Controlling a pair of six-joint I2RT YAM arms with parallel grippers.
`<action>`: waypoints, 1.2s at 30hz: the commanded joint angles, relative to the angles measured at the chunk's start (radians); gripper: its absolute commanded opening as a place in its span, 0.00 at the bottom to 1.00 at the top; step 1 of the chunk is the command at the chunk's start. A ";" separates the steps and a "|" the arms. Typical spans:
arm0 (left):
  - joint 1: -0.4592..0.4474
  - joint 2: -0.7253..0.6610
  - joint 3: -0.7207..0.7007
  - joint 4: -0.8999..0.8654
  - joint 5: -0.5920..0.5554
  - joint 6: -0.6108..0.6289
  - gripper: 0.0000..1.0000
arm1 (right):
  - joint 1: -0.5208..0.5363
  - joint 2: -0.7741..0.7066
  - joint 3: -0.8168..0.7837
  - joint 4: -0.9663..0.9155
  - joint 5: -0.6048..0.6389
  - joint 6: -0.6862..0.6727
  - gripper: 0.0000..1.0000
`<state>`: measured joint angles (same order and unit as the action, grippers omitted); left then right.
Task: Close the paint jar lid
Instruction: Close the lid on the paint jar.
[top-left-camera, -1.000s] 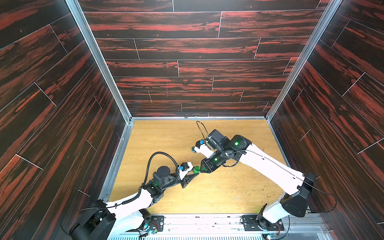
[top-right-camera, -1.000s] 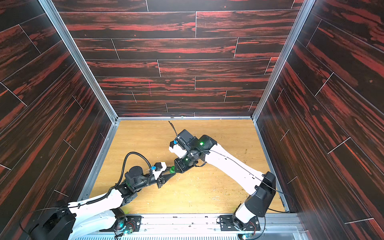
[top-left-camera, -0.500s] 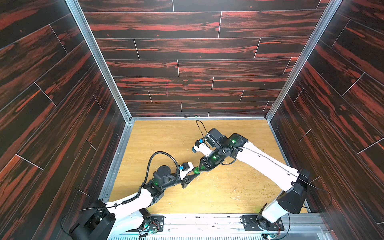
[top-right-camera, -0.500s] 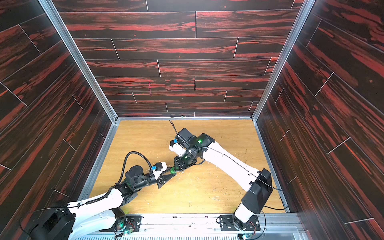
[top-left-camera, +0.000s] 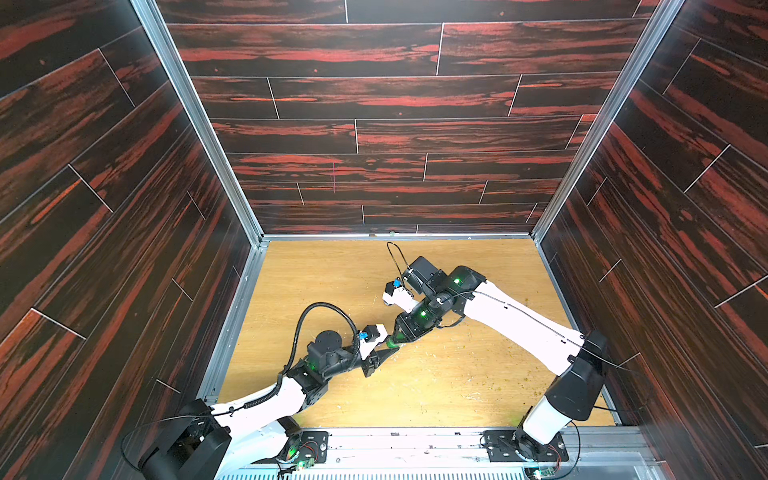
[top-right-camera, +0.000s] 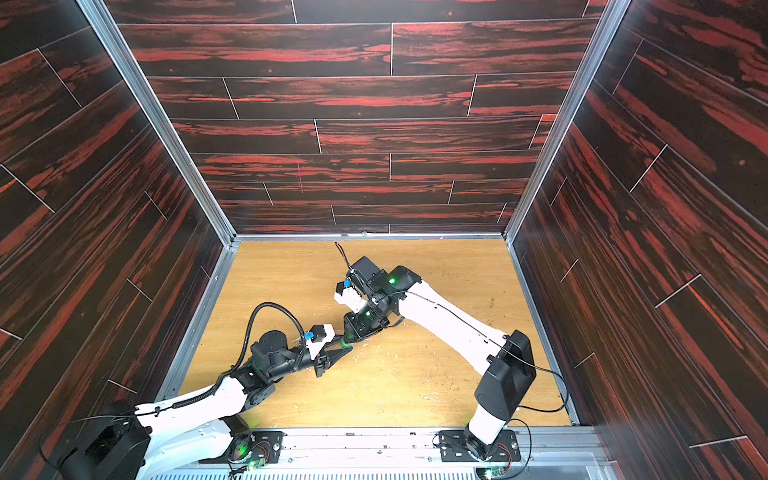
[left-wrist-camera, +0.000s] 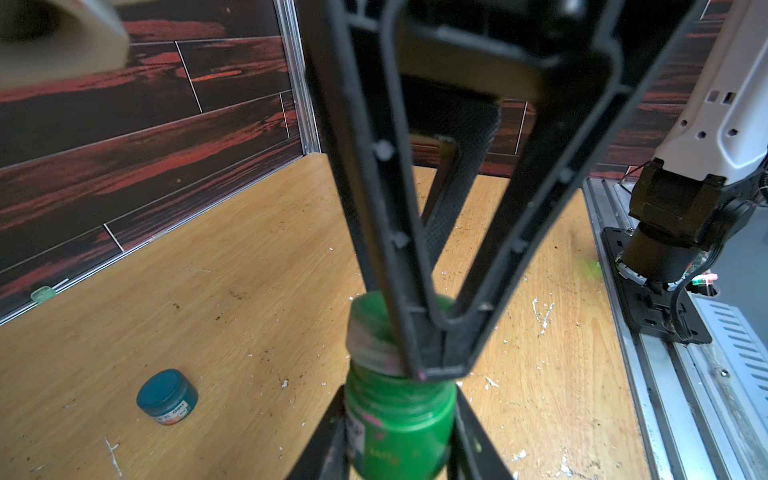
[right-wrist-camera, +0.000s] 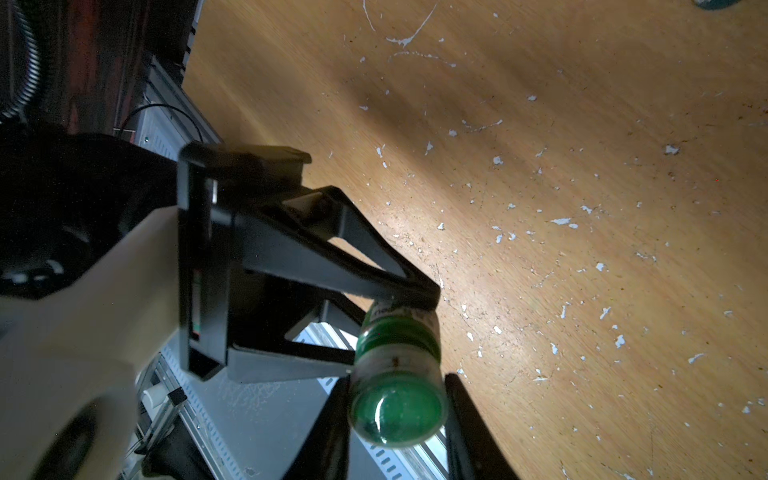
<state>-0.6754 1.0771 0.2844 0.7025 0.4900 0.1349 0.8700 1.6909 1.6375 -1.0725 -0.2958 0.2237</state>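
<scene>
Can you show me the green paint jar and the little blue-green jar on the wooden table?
green paint jar (left-wrist-camera: 401, 432), left wrist view, on its green side wall.
blue-green jar (left-wrist-camera: 163, 387), left wrist view, on the top of its lid.

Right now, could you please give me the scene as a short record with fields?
jar: green, labelled body gripped by the left end effector, shut
lid: at the jar's mouth, gripped by the right end effector, shut; how far it is seated is unclear
teal jar: capped, upright on the table, apart from both arms
table: wood, flecked with white specks
</scene>
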 joint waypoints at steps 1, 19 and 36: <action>-0.004 -0.017 0.018 0.011 0.011 0.012 0.27 | -0.001 0.011 0.026 -0.003 -0.002 -0.003 0.24; -0.004 0.003 0.028 0.012 0.014 0.011 0.27 | -0.003 0.053 0.036 -0.021 -0.094 -0.005 0.25; -0.004 0.009 0.027 0.011 0.013 0.008 0.27 | -0.003 0.066 0.055 -0.030 -0.089 0.005 0.46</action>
<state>-0.6754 1.0805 0.2844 0.6807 0.4908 0.1345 0.8589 1.7412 1.6646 -1.0966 -0.3534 0.2272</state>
